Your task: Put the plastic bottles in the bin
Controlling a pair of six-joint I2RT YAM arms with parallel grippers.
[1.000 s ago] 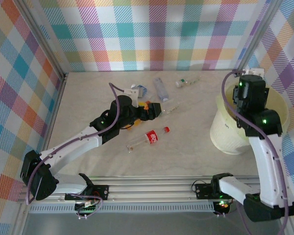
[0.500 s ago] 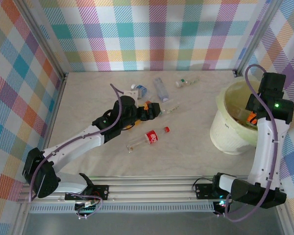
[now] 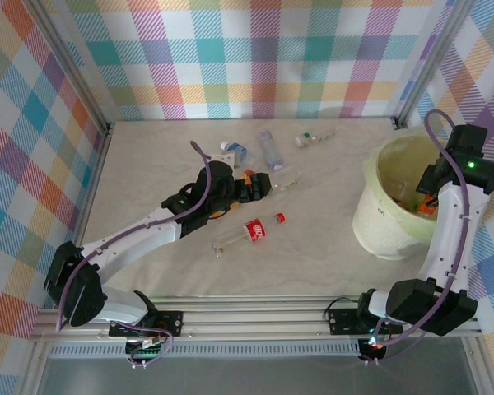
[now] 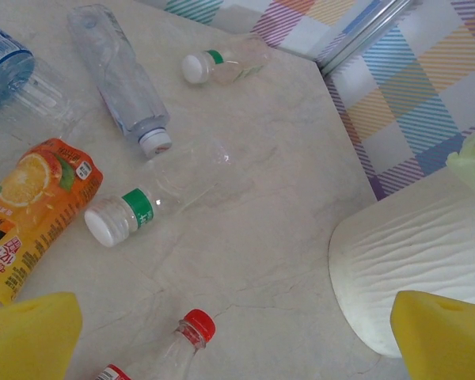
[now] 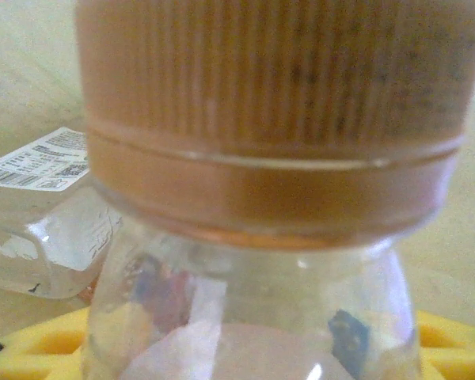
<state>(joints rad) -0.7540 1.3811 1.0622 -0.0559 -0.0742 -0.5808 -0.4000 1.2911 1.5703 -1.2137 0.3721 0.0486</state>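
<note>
Right gripper (image 3: pixel 428 200): low inside bin (image 3: pixel 379 222) at right, letting go of orange-capped bottle (image 5: pixel 277 158), to drop it in.
Left gripper (image 3: pixel 259 184): wide open, empty, above bench (image 3: pixel 148 164), ready for loose bottles (image 4: pixel 154 202) lying mid-bench.

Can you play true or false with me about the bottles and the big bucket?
1. The red-capped bottle lies on the table. True.
2. The bin is tipped on its side. False: it stands upright.
3. The left gripper has its jaws open. True.
4. The orange-label bottle is inside the bin. False: it lies on the table.
</note>
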